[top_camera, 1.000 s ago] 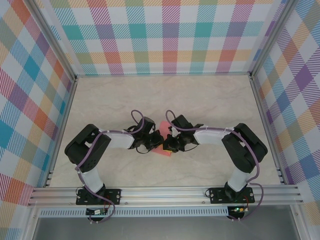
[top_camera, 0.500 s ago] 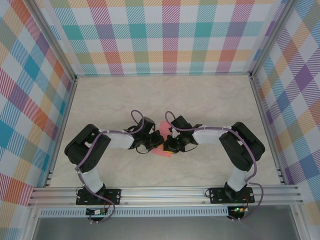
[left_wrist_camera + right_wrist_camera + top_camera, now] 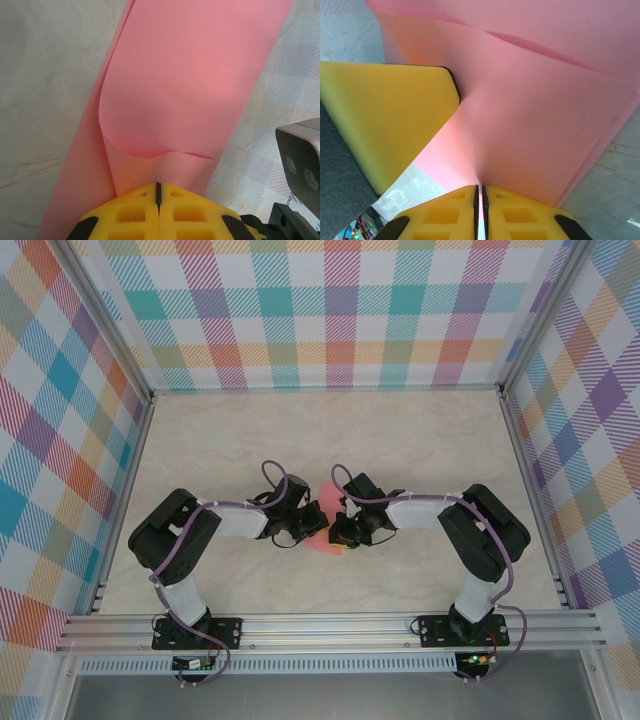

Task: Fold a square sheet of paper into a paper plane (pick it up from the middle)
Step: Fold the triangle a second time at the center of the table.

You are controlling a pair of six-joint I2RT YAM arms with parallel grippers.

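Not much has moved in the last second. The right arm's elbow has crept a little toward the middle of the near rail point(image 3: 330, 625), and both grippers stay huddled in the same spot as before.

The square sheet of paper point(image 3: 322, 544) sits just beyond the middle of that rail, out over the marble-look table point(image 3: 400, 430), with only a small salmon-pink patch peeking out under the two wrists. The left gripper point(image 3: 318, 520) and right gripper point(image 3: 336, 527) meet nose to nose right above it.

On the left wrist cam the left gripper point(image 3: 158, 187) has its yellow jaws pressed together, clamped on the paper's point(image 3: 190, 75) edge. The sheet is plain pink with no markings, doubled over into layers, and the top layer bulges up in a soft curved lip instead of lying flat.

On the right wrist cam the right gripper point(image 3: 480, 189) is pinched down to a thin slit with the paper point(image 3: 540, 125) loose below it. One of the left gripper's fingers point(image 3: 385, 120) presses into the same sheet from the side, and a crease line runs across the layers above. Can't tell whether the paper touches the table.
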